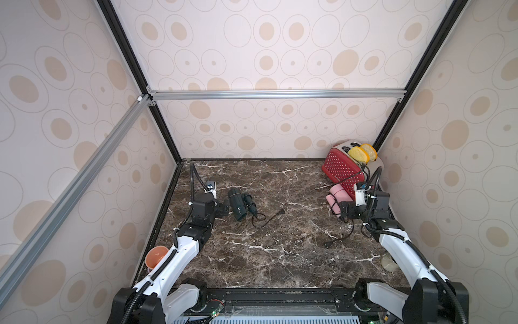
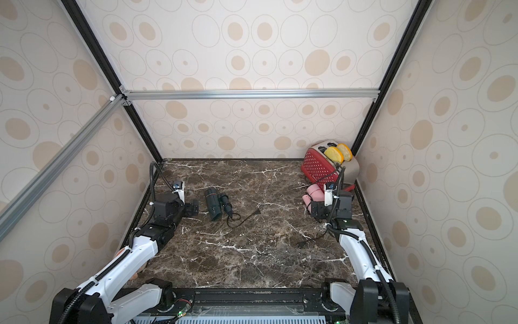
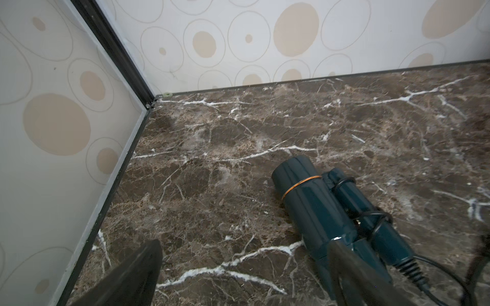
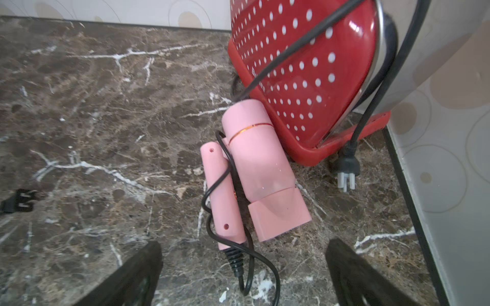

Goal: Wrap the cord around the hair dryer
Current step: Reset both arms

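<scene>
The desk (image 3: 238,132) looks like smooth brown marble. The teal hair dryer (image 3: 313,212) is glossy plastic, the pink hair dryer (image 4: 254,159) matt plastic, the toaster (image 4: 305,79) glossy red with a metal rim.

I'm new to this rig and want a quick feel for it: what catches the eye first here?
The red dotted toaster in the far right corner, yellow toast sticking out of its slots. A pink dryer lies beside it, black cord looped round its handle; a teal dryer lies on the left side of the marble table.
</scene>
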